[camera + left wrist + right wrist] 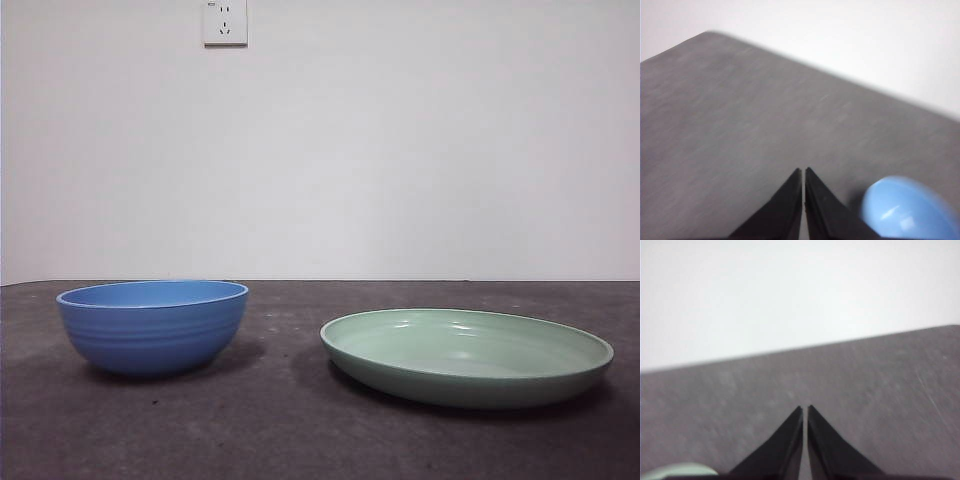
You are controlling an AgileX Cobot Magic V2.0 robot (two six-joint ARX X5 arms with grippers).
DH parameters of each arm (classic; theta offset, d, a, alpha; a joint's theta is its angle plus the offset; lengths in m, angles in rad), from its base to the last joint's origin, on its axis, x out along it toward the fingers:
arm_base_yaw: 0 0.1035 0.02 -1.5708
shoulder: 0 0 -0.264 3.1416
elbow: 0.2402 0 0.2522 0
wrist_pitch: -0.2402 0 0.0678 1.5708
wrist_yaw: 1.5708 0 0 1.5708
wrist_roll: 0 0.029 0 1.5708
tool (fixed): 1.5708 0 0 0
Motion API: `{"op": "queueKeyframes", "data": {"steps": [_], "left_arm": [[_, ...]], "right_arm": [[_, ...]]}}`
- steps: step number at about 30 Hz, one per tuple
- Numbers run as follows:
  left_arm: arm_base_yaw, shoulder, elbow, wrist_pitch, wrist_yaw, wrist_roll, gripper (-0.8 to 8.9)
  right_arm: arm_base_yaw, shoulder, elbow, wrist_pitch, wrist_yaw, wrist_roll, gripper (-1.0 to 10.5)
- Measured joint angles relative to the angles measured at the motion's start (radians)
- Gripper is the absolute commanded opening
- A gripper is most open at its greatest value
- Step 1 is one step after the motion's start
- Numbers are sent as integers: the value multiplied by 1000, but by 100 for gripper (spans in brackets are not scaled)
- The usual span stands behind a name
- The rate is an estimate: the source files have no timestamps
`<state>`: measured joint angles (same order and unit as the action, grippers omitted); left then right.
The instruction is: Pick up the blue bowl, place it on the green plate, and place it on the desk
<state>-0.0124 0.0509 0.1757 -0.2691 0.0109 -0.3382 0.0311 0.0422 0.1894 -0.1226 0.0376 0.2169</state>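
The blue bowl [152,325] stands upright on the desk [290,420] at the left of the front view. The green plate [466,355] lies flat on the desk to the right of it, a gap between them. Neither gripper shows in the front view. My left gripper [803,172] is shut and empty above the desk; the blue bowl [907,210] shows blurred beside its jaws. My right gripper [805,410] is shut and empty above the desk; a sliver of the green plate [677,470] shows at the picture's edge.
A white wall stands behind the desk's far edge, with a white power socket [225,22] high on it.
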Motion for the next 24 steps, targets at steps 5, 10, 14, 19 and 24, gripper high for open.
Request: {"op": "queueKeyframes", "data": {"steps": [5, 10, 14, 19, 24], "left_arm": [[-16, 90, 147, -50, 29, -54, 12], [-21, 214, 321, -128, 130, -66, 12], [-21, 327, 458, -175, 257, -68, 12], [-21, 462, 569, -216, 448, -68, 12], [-34, 583, 646, -247, 646, -67, 12]], "right_arm": [[3, 92, 135, -115, -80, 65, 10], [3, 205, 335, -253, -203, 80, 10], [3, 311, 508, -406, -333, 80, 10], [3, 423, 693, -610, -455, 60, 10], [3, 508, 816, -757, -568, 0, 10]]}}
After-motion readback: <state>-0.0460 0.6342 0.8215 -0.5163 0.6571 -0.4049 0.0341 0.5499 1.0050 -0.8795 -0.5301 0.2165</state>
